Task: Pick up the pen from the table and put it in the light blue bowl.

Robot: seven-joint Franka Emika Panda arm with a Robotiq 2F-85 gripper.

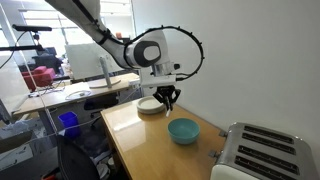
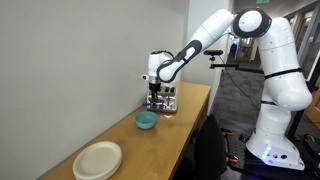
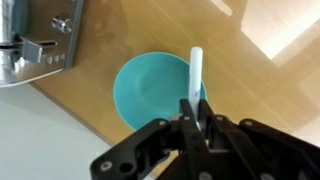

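Holding the pen [image 3: 197,68] clamped between its fingers, the end effector [image 3: 197,108] hangs above the table [image 3: 270,90]. In the wrist view the pen's pale tip projects over one side of the light blue bowl [image 3: 150,95], which stands close to the table's wall-side edge. The release is best made after centring over the hollow and lowering, in my judgement: the pen is thin, straight and rigid, the bowl round and smooth-walled, and the wood glossy, so a high drop could bounce out and roll.
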